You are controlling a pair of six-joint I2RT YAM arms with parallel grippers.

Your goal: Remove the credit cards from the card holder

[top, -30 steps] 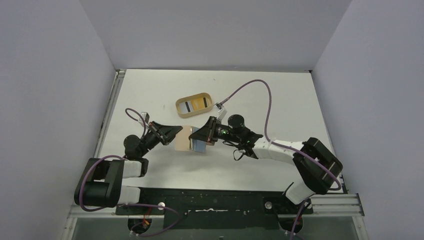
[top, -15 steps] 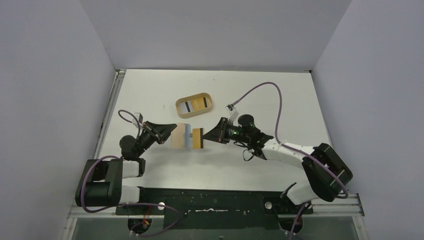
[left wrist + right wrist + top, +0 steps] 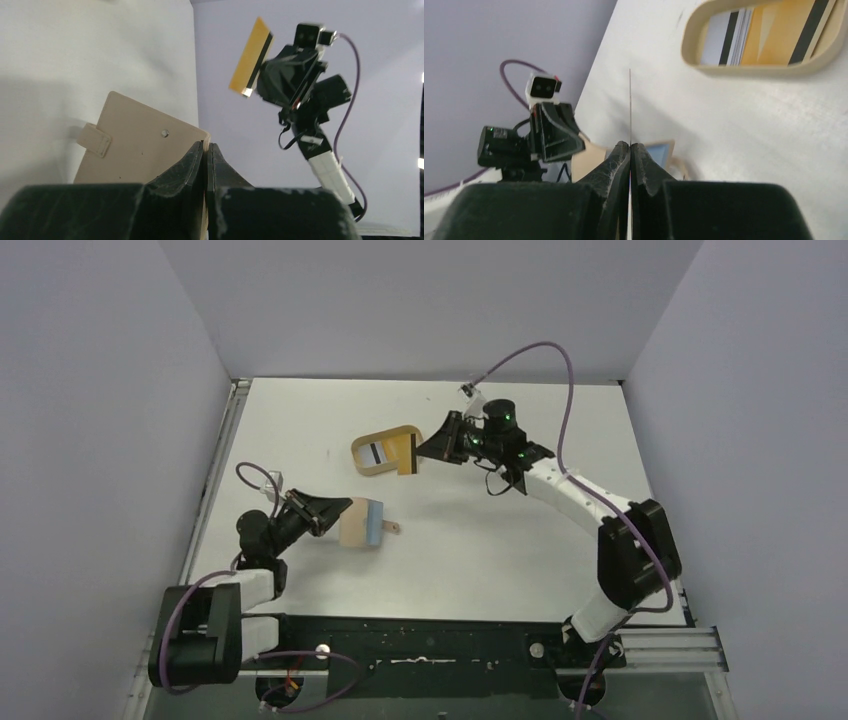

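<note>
1. I see a white table (image 3: 300, 410) — matte, under soft, even light.
2. Pale lilac walls (image 3: 430, 300) close it in on three sides.
3. A metal rail (image 3: 222, 455) lines its left edge.

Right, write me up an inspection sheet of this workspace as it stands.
Surface: white table, no spills or marks seen.
Job's things: tan card holder left of centre, with its light blue lining showing. A yellow card with a black stripe is at the right end of the wooden tray. The tray already holds other cards.
Clutter: nothing seen.
Grippers: left gripper is shut on the card holder's edge. Right gripper is shut on the yellow card.
Cables: purple cables loop above both arms, clear of the items.
Surroundings: plain pale lilac walls on three sides.
</note>
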